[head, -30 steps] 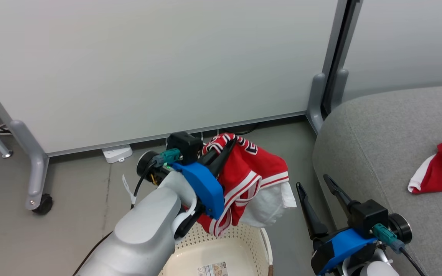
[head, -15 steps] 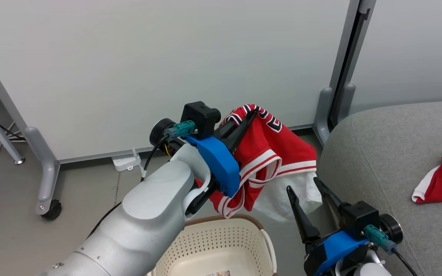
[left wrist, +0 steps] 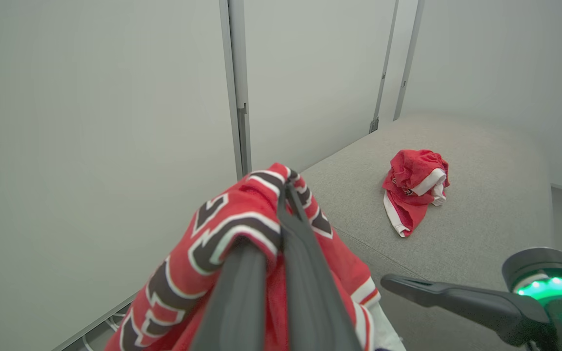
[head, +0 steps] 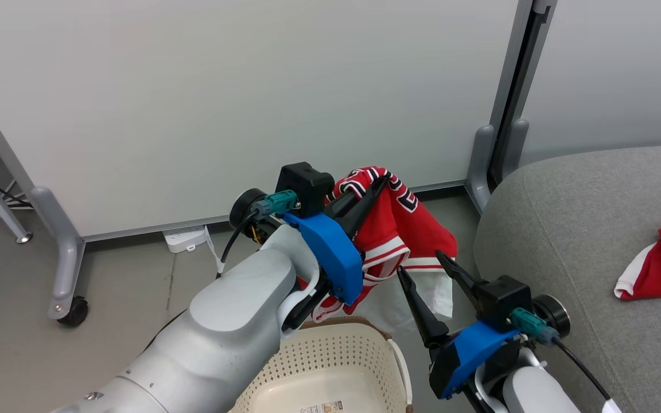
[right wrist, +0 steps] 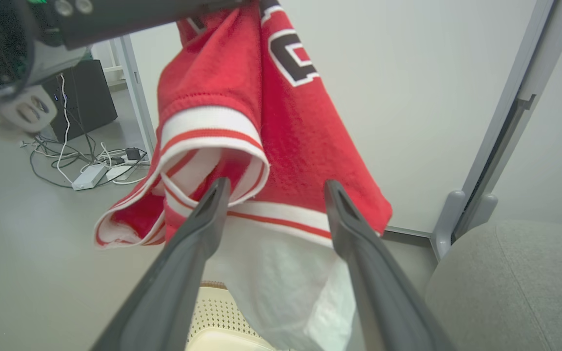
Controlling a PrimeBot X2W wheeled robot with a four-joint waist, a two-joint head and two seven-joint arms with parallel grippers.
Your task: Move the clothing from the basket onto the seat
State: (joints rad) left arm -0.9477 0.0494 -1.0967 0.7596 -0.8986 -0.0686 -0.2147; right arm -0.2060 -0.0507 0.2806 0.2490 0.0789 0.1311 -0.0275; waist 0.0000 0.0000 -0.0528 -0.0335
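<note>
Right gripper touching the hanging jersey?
Cannot tell. Right wrist view: the open right gripper overlaps the striped hem of the jersey, but whether it presses the cloth or sits in front isn't plain.

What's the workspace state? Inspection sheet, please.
Surface: grey seat, one red garment lying on it.
Job's things: jersey lifted clear of the basket; the label on the basket's bottom is visible.
Clutter: nothing seen.
Grippers: left gripper jaws shut on jersey; right gripper jaws open at the jersey's hem.
Cables: loose cables and a power strip on the floor by the panels.
Surroundings: white panels on grey frames, one caster.
</note>
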